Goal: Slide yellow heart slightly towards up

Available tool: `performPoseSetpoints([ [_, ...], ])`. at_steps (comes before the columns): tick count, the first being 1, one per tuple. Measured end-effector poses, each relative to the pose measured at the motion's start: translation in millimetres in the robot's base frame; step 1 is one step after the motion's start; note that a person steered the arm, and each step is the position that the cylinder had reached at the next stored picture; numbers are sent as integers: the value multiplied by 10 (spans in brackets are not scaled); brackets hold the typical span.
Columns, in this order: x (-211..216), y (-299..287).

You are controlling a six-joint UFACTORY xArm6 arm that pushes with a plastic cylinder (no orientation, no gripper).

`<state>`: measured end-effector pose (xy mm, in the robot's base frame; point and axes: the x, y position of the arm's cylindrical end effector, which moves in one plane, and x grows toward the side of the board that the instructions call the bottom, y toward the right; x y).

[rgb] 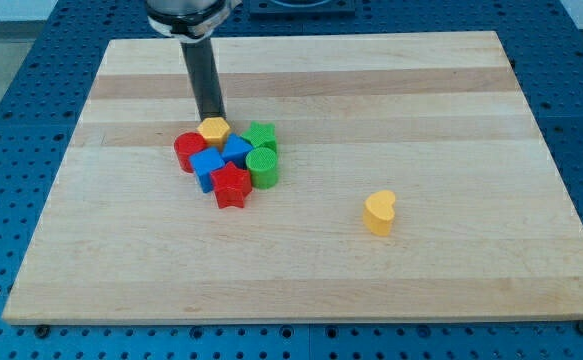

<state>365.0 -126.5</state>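
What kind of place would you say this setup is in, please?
Probably a robotics lab bench: a wooden board lies on a blue perforated table, and my tip rests at a cluster of blocks, touching the yellow hexagon; the yellow heart sits apart.

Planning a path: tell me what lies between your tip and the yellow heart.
My tip sits above the cluster; the green cylinder lies partly between it and the yellow heart, then bare board.

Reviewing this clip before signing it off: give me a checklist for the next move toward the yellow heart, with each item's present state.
1. Yellow heart visible, alone on the board: ok.
2. Board above the heart free of blocks: ok.
3. My tip below the heart, ready to push up: not ok; it sits by the yellow hexagon in the cluster.
4. Tip touching the hexagon: cannot tell.
5. Path to the heart avoids the red star and green cylinder: not ok.
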Motion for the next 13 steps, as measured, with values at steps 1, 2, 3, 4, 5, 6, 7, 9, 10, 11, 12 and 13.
performPoseSetpoints([
  [1,-21,5],
  [2,-121,374],
  [3,-122,1184],
  [4,-121,2089],
  [5,217,2845],
  [6,1045,3188],
  [7,1654,3054],
  [9,1709,2291],
  [10,1365,1763],
  [11,1610,1746],
  [12,1743,1560],
  [13,1378,1356],
])
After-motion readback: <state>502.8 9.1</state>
